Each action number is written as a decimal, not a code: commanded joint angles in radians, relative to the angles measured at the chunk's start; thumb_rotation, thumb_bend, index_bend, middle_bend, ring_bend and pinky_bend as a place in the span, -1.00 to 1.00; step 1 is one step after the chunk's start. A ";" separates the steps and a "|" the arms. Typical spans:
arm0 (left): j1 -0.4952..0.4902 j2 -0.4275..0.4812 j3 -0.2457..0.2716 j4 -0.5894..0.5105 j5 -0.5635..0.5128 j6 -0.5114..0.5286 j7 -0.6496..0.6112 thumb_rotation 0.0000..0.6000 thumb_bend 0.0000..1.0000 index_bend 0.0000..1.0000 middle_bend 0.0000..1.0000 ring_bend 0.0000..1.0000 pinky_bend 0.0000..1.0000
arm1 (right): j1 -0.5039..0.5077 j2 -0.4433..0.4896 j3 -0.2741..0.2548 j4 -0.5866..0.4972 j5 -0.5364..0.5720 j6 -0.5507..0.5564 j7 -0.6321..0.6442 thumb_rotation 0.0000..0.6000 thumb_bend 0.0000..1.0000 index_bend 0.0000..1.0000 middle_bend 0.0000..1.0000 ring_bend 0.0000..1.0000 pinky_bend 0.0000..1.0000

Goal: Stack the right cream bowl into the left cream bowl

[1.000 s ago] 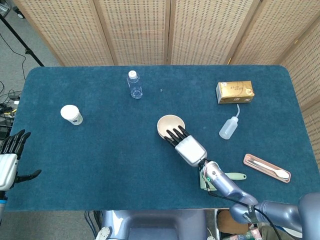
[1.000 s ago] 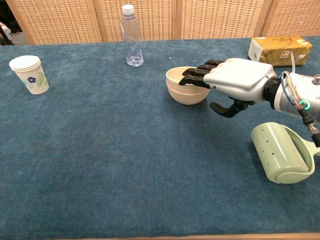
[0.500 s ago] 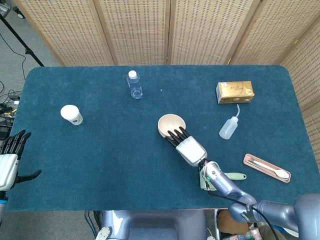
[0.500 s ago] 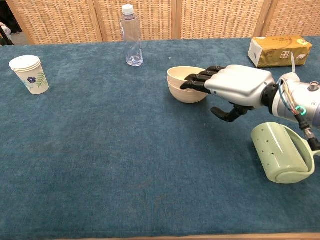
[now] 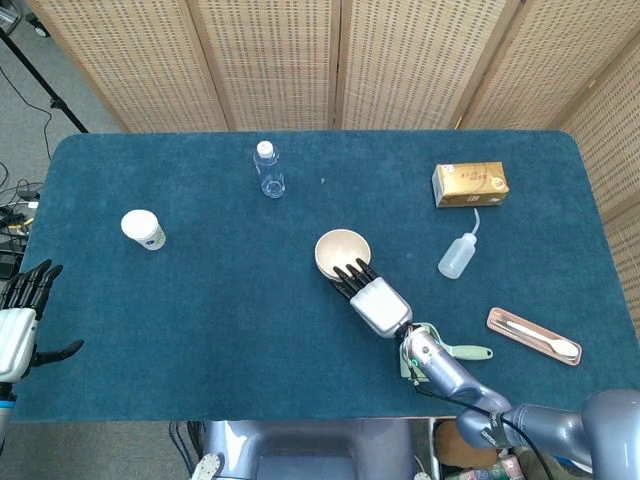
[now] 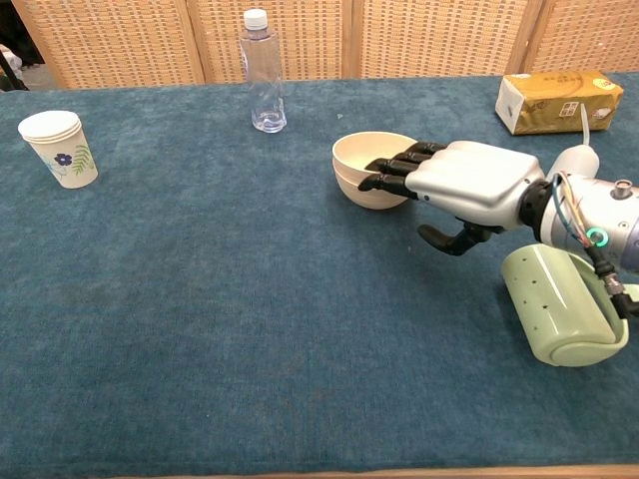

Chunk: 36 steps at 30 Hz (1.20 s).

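Note:
The two cream bowls sit nested, one inside the other, near the table's middle; in the chest view the stack shows two rims. My right hand lies just near-right of it, fingers stretched out flat and holding nothing. In the chest view the right hand has its dark fingertips against the stack's near-right side; contact is unclear. My left hand hangs off the table's left edge with fingers spread, empty, seen only in the head view.
A water bottle stands at the back, a paper cup far left. A tissue box and a white squeeze bottle stand back right. A green lint roller lies under my right forearm; a pink tray holds a spoon.
My right hand has pulled back from over the bowl's rim toward the near side and dropped lower. The upper bowl has settled level in the lower one. The left hand stayed still.

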 commanded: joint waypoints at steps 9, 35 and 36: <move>0.002 0.002 0.000 0.000 0.000 0.002 -0.005 1.00 -1.00 -1.00 -1.00 -1.00 -1.00 | -0.021 0.028 0.007 -0.047 -0.038 0.061 -0.001 1.00 0.23 -1.00 -1.00 -1.00 -1.00; 0.003 0.003 0.000 -0.002 0.002 0.004 -0.007 1.00 -1.00 -1.00 -1.00 -1.00 -1.00 | -0.043 0.000 -0.014 -0.021 -0.064 0.045 -0.001 1.00 0.23 -1.00 -1.00 -1.00 -1.00; 0.003 0.003 0.000 -0.002 0.002 0.004 -0.007 1.00 -1.00 -1.00 -1.00 -1.00 -1.00 | -0.044 0.003 -0.013 -0.026 -0.069 0.049 0.001 1.00 0.23 -1.00 -1.00 -1.00 -1.00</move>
